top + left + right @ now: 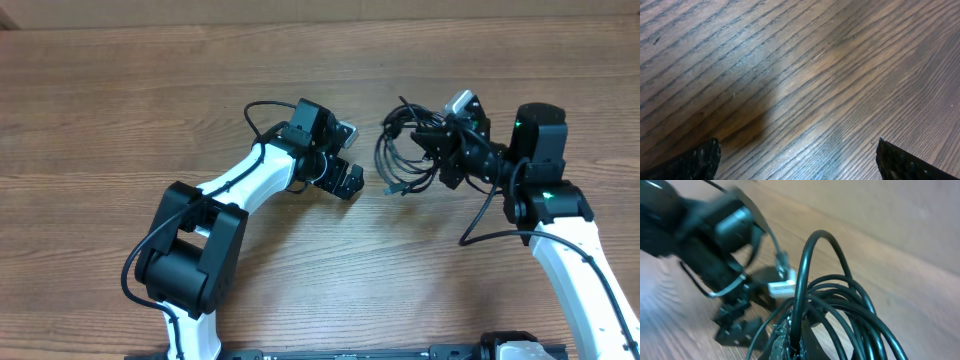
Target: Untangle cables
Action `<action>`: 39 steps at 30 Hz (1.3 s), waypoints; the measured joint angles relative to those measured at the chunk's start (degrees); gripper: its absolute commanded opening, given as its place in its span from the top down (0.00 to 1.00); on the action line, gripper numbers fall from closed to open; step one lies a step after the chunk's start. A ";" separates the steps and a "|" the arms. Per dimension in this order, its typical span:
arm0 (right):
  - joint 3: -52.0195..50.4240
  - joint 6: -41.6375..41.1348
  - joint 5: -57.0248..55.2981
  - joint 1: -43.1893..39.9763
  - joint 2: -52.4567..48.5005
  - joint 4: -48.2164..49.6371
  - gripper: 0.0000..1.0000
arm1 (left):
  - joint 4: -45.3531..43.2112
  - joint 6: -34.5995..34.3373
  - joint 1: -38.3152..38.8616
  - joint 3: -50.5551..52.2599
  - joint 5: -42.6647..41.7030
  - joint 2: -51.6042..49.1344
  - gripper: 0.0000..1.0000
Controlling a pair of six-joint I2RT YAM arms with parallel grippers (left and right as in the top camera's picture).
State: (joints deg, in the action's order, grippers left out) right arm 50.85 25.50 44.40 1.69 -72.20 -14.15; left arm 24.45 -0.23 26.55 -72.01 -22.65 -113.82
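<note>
The cables (402,152) are a coiled bundle of thin black cords held above the wooden table right of centre, with a plug end hanging at the lower left. My right gripper (440,148) is shut on the bundle; the right wrist view shows loops of cable (850,305) pinched between its fingers (800,340), with the left gripper's pale camera behind. My left gripper (348,180) is open and empty, a short way left of the bundle. The left wrist view shows both its fingertips (800,160) wide apart over bare wood.
The wooden table (120,110) fills the overhead view. The left arm (240,185) reaches in from the lower left, the right arm (560,230) from the lower right. The left gripper also shows blurred in the right wrist view (735,320).
</note>
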 measured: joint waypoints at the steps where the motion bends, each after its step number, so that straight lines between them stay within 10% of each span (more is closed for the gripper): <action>1: 0.00 0.00 0.66 0.00 0.00 0.09 0.96 | -0.02 0.00 0.00 0.00 0.02 0.00 0.00; 18: 0.00 -0.22 2.93 0.00 0.00 -0.96 0.96 | 6.47 1.97 -1.62 -0.87 -5.27 0.02 0.01; 39: 0.00 -1.11 8.79 0.00 0.00 -1.81 0.96 | -9.09 12.48 -9.66 -2.25 -25.83 11.93 0.01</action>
State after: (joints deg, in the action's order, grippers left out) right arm 50.85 24.38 53.19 1.69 -72.20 -15.97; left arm 15.35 12.25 16.88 -74.26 -48.49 -101.89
